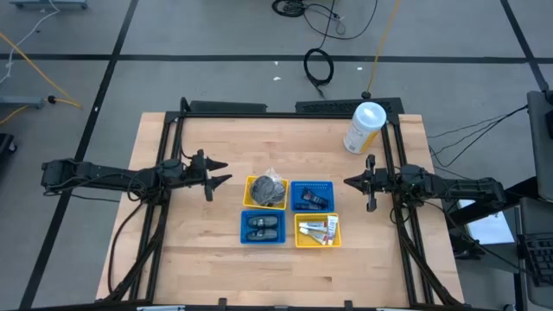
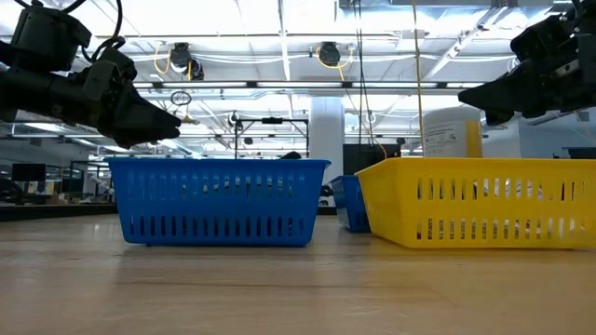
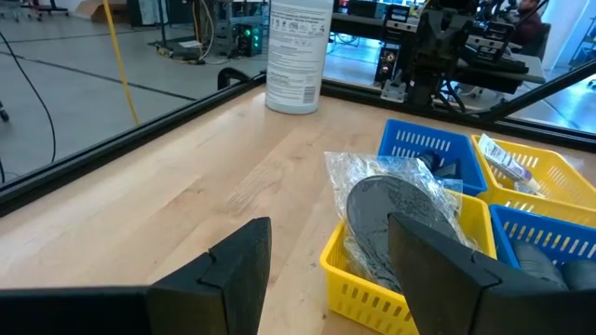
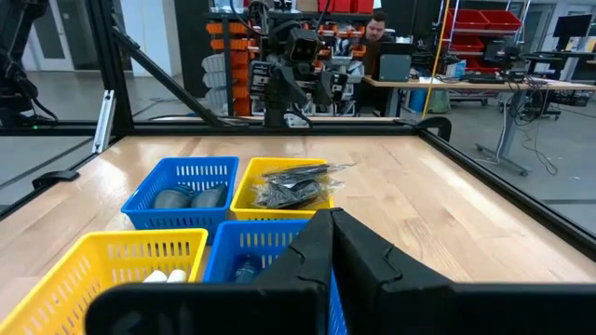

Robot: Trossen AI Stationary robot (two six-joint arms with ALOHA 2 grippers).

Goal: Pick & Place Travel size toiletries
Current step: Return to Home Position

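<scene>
Left jaws gaped empty at mid-left of the high view; right jaws, pressed together, empty, at mid-right. Between them in trays (image 1: 263,213) lay white tubes (image 1: 318,229), dark bottles (image 1: 263,226), bagged grey packets (image 1: 267,187). Canister's (image 1: 364,127) label was unreadable.

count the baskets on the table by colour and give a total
yellow baskets: 2
blue baskets: 2
total: 4
</scene>
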